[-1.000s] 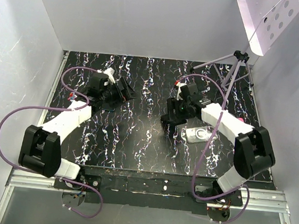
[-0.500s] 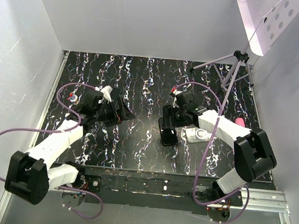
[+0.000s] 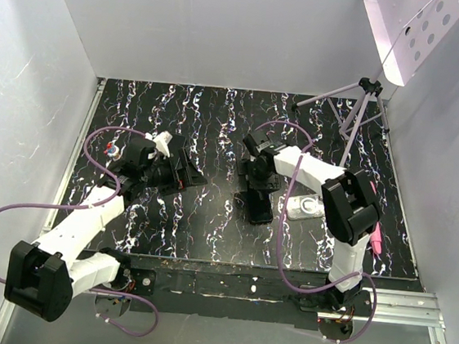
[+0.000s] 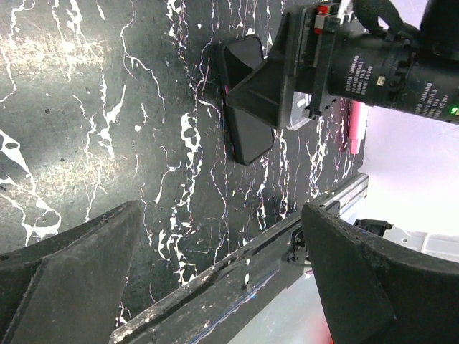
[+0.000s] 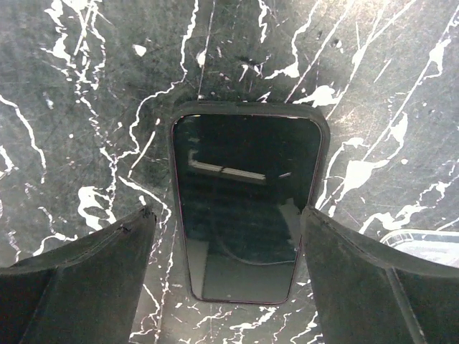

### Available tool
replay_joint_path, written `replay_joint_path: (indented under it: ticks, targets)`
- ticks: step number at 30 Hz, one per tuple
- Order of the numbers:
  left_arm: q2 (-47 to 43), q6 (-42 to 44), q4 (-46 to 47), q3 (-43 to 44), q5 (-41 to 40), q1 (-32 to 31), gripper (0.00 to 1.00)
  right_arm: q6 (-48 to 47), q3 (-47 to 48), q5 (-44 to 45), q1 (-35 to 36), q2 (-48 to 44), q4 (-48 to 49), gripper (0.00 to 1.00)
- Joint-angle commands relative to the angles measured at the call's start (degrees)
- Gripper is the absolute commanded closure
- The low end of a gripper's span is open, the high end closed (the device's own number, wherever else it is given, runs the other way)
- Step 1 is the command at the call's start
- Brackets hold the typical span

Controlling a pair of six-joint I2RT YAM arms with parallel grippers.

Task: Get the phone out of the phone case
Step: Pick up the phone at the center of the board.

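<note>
White walls are boxing in a black worktop [image 3: 218, 121] veined with white; the phone [image 5: 247, 208] is lying face up a little right of the middle, nearer the near edge than the far one; it is sitting inside the case [image 5: 246, 107], whose matte lip is showing as a dark border round the thin red rim, so the task is looking barely begun. The right claw [image 5: 226, 213] is hanging directly over it, spread wide and straddling the phone's width, gripping nothing and, so far as its wrist view is showing, touching nothing; the left claw [image 4: 222, 208] is hanging well apart toward the left edge, likewise spread wide and empty. A grey-rimmed phone [image 3: 304, 206] is lying just beside the case on its right.

The step in hand is probably getting a first purchase on the shell; squeezing both long sides would only be clamping the case tighter on the phone, so catching one corner of the lip and peeling it outward is seeming better, with the other claw pinning the opposite end; the left claw is needing to come across for that. The glossy screen is likely offering little grip and the thin shell is likely flexing, so shallow bites at the edge are looking wiser than a deep grab; the grey-rimmed phone is lying close enough to be knocked.
</note>
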Motion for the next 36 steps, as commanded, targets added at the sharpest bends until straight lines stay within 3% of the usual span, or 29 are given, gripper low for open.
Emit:
replay_joint_path:
  ticks: [1,12,27,32,36]
  targets:
    - [-2.1,1.5,-1.5,1.3,1.1,-0.2,0.06,3.7,3.4,7.2,1.7,3.0,-8.3,0.12]
    - [-2.4,1.8,-2.6,1.0,1.3,-0.2,0.06,5.2,3.2,17.5,4.8,2.9,-13.3,0.11]
    - [-1.9,1.2,-3.2,1.8,1.9,-0.2,0.06,7.4,-4.3,3.6,2.6,2.4,-0.5,0.10]
    - [-2.4,1.6,-4.5,2.3,1.9,-0.2,0.06,10.0,-6.5,0.7,2.6,4.3,-1.0,0.23]
    - [-1.3,1.5,-4.4,2.6,1.7,-0.2,0.06,11.8,-10.8,-1.5,2.6,3.0,3.3,0.47]
